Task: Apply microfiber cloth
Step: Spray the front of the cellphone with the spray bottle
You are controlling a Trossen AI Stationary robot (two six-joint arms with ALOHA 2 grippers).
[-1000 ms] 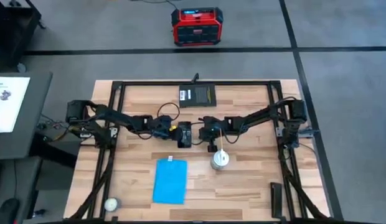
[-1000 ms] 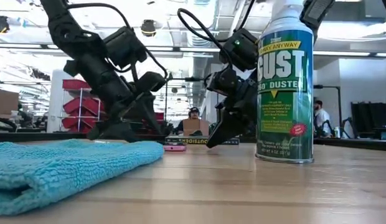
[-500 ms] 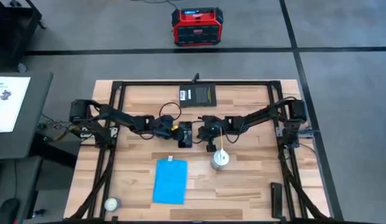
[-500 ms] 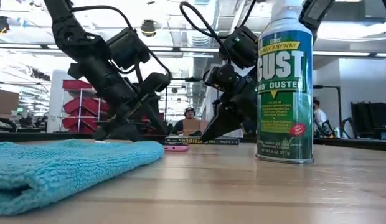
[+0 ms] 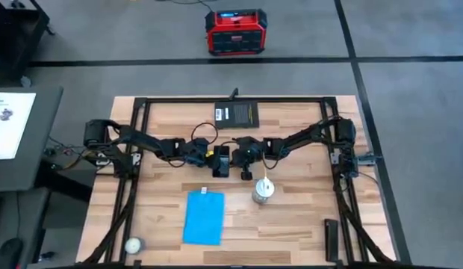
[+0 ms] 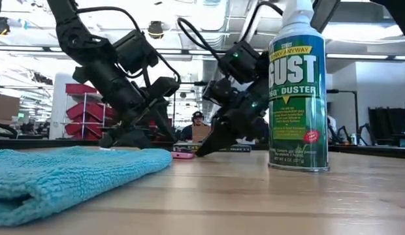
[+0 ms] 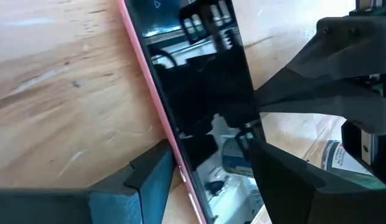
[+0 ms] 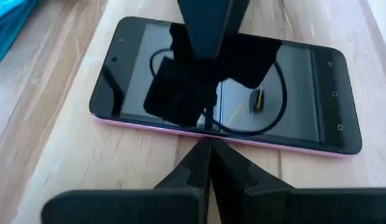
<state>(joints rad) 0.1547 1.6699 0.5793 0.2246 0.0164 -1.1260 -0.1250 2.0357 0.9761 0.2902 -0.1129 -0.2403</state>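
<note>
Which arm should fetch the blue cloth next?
Probably the right. The left claw straddles the phone, seemingly steadying it, while the right claw, shut, holds nothing beside the phone. The microfiber cloth lies near the table's front edge, similarly near both.

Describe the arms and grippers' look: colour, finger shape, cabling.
Both arms are dark, near-black, jointed links with boxy housings and loose black cables looping along them. The left gripper has a small yellow mark near it. Its fingers are flat, angular dark wedges. The right gripper has tapered black fingers that narrow to points. No readable markings on either.
</note>
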